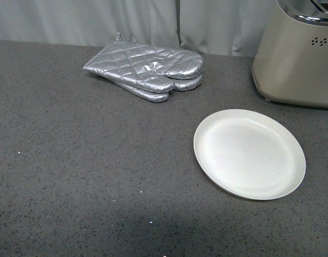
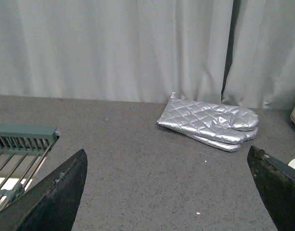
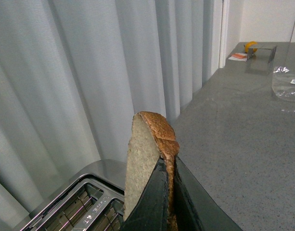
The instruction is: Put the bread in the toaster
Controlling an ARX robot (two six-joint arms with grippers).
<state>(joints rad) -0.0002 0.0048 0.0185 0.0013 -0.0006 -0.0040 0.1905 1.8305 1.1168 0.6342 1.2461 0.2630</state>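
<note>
In the right wrist view my right gripper is shut on the bread, a light-brown slice with a darker crust, held on edge above the toaster. The toaster's chrome slotted top lies just below the slice. In the front view the cream-beige toaster stands at the back right with dot holes on its side; neither arm shows there. My left gripper is open over bare counter, its dark fingertips wide apart with nothing between them.
A round white plate, nothing on it, lies in front of the toaster. Silver quilted oven mitts are stacked at the back centre near the grey curtain. A green wire rack sits beside the left gripper. Small items lie far along the counter.
</note>
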